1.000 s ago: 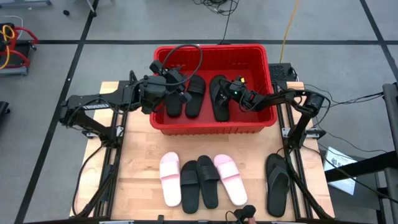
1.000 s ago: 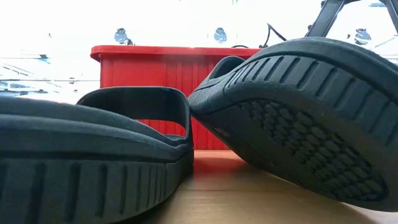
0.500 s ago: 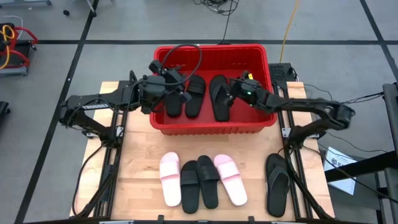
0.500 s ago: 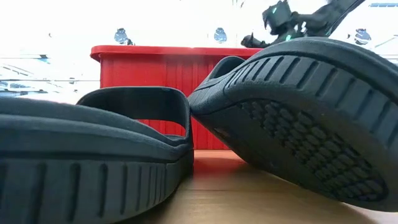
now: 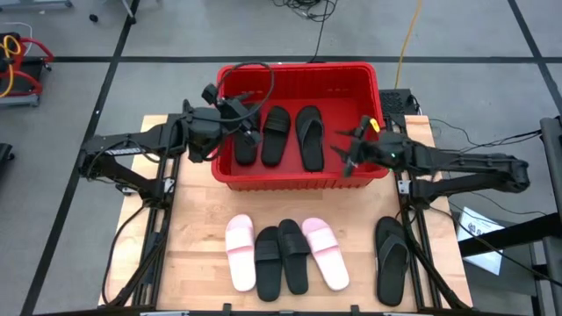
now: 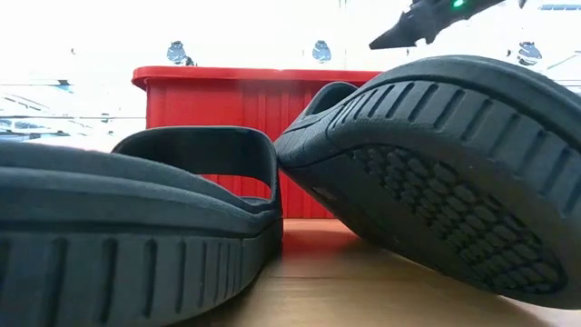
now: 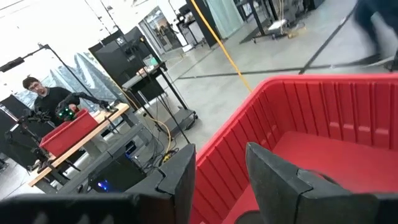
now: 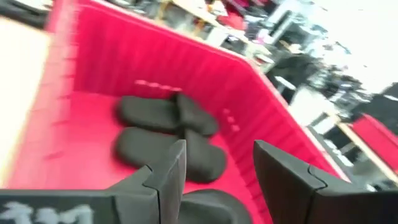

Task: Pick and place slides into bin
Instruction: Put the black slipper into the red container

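Note:
The red bin [image 5: 299, 180] stands at the table's far middle. Three black slides lie flat in it: a band slide at the left [image 5: 247, 145], a band slide in the middle [image 5: 276, 136] and a flip-flop at the right [image 5: 309, 136]. My left gripper [image 5: 244, 127] hovers open and empty over the bin's left part, and its wrist view [image 7: 217, 177] looks at the red wall [image 7: 298, 112]. My right gripper [image 5: 344, 156] is open and empty above the bin's right part, beside the flip-flop. Its wrist view [image 8: 214, 168] shows the black slides [image 8: 161, 134] below.
Near the table's front edge lie a pink slide [image 5: 240, 252], two black band slides [image 5: 268, 261] [image 5: 294, 254], a second pink slide [image 5: 325, 253] and a black flip-flop [image 5: 391, 259] at the right. The low view looks past the two black slides [image 6: 136, 227] [image 6: 436, 173] at the bin [image 6: 245, 109].
My right gripper has drawn away from the flip-flop in the bin, going up and toward the table's right and near edges. The flip-flop stays in the bin, lying as before. My left gripper has pulled back a little toward the table's left edge.

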Robot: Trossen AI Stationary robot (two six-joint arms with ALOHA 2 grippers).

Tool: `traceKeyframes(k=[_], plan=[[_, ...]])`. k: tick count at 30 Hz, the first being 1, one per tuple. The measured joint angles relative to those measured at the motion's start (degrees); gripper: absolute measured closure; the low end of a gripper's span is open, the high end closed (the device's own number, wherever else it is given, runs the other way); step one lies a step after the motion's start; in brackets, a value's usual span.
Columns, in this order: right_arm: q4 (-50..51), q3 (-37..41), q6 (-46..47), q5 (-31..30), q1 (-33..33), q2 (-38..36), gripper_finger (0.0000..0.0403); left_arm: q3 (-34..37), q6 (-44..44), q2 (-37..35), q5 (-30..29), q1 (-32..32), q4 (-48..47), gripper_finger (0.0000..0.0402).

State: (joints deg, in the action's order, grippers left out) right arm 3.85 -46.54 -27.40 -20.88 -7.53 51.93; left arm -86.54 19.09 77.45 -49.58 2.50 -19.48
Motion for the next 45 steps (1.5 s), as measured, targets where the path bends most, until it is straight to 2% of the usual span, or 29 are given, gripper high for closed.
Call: traceKeyframes(k=[6, 14, 19, 22, 25, 30, 39, 45], plan=[[8.54, 0.00, 7.01, 0.00, 8.59, -7.15, 0.0227, 0.04, -0.10, -0.73, -0.02, -0.17, -1.00, 0.0252], [17.79, 0.00, 26.35, 1.97, 17.58, -13.58, 0.0227, 0.00, 0.21, -0.72, -0.02, -0.17, -1.66, 0.0252], [22.11, 0.00, 39.60, 9.64, 21.22, -14.17, 0.0227, 0.00, 0.26, -0.70, 0.02, -0.17, -1.84, 0.0252], [25.12, 0.00, 47.59, 18.31, 22.88, -13.77, 0.0227, 0.00, 0.25, -0.70, 0.02, -0.17, -1.83, 0.0252], [27.92, 0.04, 56.55, 24.31, 24.52, -13.07, 0.0227, 0.00, 0.24, -0.70, 0.03, -0.17, -1.81, 0.0252], [32.44, 0.04, 69.07, 31.53, 26.50, -11.92, 0.0227, 0.00, 0.24, -0.70, 0.08, -0.17, -1.88, 0.0252], [47.67, 0.05, 85.62, 40.26, 29.83, -10.02, 0.0227, 0.00, 0.37, -0.70, 0.28, -0.17, -3.03, 0.0252], [48.79, 0.07, 98.44, 45.18, 30.21, -9.82, 0.0227, 0.00, 0.02, -0.70, 1.19, -0.17, -5.86, 0.0252]])
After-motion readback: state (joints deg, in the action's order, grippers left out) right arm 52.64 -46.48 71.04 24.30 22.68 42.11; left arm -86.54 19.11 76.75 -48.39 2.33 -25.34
